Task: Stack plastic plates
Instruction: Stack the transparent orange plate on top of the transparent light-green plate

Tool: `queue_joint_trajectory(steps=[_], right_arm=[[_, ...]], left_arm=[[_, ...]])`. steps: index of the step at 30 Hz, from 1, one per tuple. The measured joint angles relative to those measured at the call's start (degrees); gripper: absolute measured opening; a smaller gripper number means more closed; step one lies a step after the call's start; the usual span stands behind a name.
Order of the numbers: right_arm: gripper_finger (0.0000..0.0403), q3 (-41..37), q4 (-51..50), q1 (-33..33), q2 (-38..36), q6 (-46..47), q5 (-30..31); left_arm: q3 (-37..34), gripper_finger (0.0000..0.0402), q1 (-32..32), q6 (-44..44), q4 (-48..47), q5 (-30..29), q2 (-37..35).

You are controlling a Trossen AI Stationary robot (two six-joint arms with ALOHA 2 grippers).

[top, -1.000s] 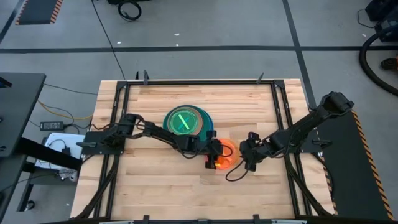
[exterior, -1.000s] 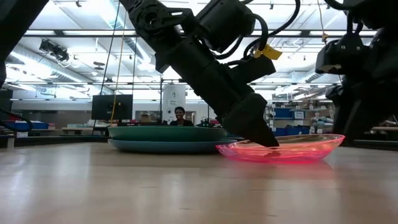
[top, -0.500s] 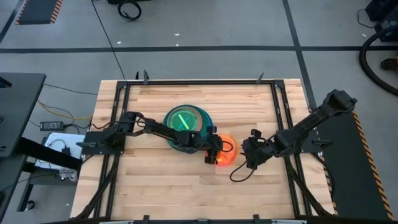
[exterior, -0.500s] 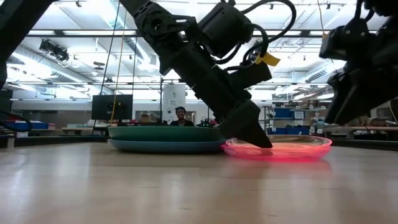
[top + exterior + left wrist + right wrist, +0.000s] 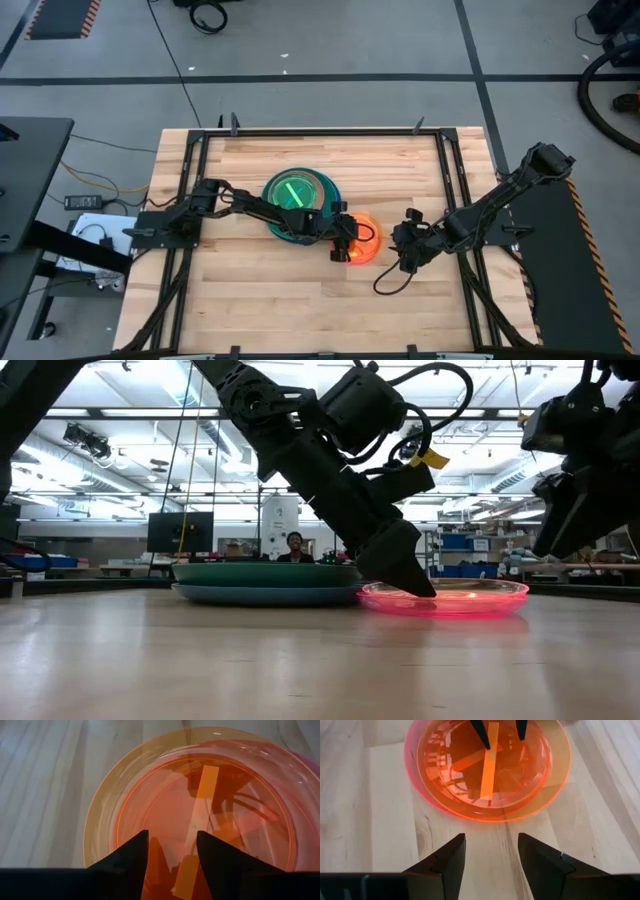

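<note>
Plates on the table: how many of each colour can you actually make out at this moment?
Translucent orange plate: 1
Translucent pink plate: 1
Translucent lime green plate: 1
Dark green plate: 1
Teal plate: 1
Total: at least 5 visible. The last three sit in one stack, and any plates buried inside it cannot be seen.

From overhead I see my left pincer (image 5: pixel 345 251) over the orange plate (image 5: pixel 366 243), which sits just beside a green-topped plate stack (image 5: pixel 297 197) on the counter (image 5: pixel 250 300). My right pincer (image 5: pixel 404 245) waits near the orange plate.
</note>
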Motion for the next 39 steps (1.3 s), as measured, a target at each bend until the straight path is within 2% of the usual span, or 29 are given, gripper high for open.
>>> queue_joint_trajectory(steps=[7,20,31,39], right_arm=[[0.0191,2.4,-6.4,0.7,-0.2,2.5,2.9],[0.0191,2.5,-6.2,2.0,-0.9,3.1,3.6],[0.0191,2.5,-10.9,2.2,-6.7,14.5,6.8],[0.0191,0.3,-3.9,3.5,-6.7,15.5,11.0]], left_arm=[[0.0,0.0176,0.0,0.0,-0.2,0.0,0.0],[0.0,0.0176,0.1,3.3,-0.6,0.0,-0.1],[0.0,0.0176,0.0,5.7,-0.7,0.0,-0.1],[0.0,0.0176,-0.1,5.6,-0.7,-0.1,-0.1]])
